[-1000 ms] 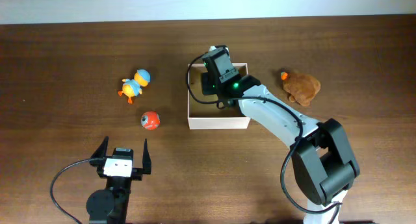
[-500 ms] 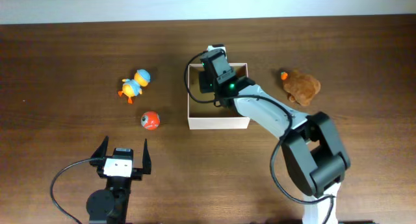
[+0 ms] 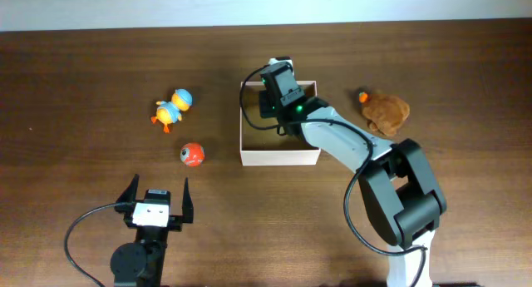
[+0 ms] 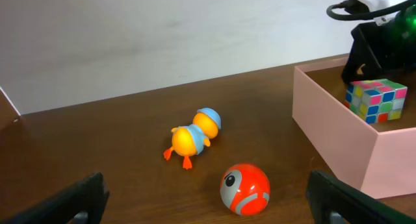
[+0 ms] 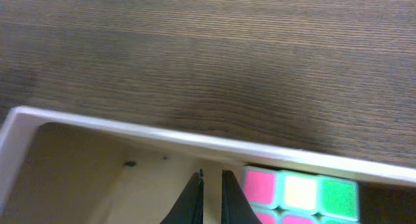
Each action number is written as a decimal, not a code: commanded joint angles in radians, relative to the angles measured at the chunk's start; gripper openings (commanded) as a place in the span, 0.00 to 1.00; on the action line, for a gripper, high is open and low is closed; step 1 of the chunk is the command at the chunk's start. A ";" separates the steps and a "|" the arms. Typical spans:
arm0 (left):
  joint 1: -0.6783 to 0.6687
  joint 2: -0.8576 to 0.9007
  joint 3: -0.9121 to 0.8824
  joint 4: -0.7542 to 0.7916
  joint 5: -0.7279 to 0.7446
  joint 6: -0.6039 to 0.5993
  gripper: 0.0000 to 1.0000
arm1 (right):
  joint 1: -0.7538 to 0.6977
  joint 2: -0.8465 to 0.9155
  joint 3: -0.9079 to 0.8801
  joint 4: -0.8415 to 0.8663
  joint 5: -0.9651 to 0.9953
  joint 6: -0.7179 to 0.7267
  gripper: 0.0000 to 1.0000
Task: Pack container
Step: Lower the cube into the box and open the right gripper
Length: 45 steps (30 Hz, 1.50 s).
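Observation:
The container [image 3: 278, 158] is a square shallow box with cream walls and a tan floor, at the table's middle. It also shows in the left wrist view [image 4: 331, 143] and the right wrist view [image 5: 162, 136]. A colourful puzzle cube [image 4: 376, 99] lies inside by the far wall, just right of my right fingers [image 5: 299, 195]. My right gripper [image 3: 274, 83] reaches into the container's far left part; its fingers [image 5: 211, 178] are almost together with nothing between them. My left gripper [image 3: 156, 195] is open and empty near the front edge, its fingers [image 4: 208, 198] wide apart.
An orange and blue duck toy [image 3: 172, 109] [image 4: 193, 136] and a red ball with an eye [image 3: 192, 154] [image 4: 244, 188] lie left of the container. A brown plush toy [image 3: 384, 111] lies to its right. The white wall borders the table's far edge.
The right arm's lower links have swung a little to the left while its gripper stays over the container's far left part. The left arm and the toys have not moved.

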 commanded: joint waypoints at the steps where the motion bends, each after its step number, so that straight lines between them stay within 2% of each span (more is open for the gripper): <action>1: -0.003 -0.009 -0.006 -0.001 -0.011 0.012 0.99 | -0.012 0.030 0.020 -0.002 0.013 -0.007 0.06; 19: -0.003 -0.009 -0.006 -0.001 -0.011 0.012 0.99 | -0.011 0.036 0.020 0.012 -0.026 -0.009 0.07; 24: -0.003 -0.009 -0.006 -0.001 -0.011 0.012 0.99 | -0.011 0.036 0.020 0.019 -0.041 -0.018 0.18; 27: -0.003 -0.009 -0.006 -0.001 -0.011 0.012 0.99 | -0.011 0.036 0.020 0.018 -0.042 -0.026 0.19; 45: -0.003 -0.009 -0.006 -0.001 -0.011 0.012 0.99 | -0.012 0.047 0.020 -0.007 -0.082 -0.037 0.19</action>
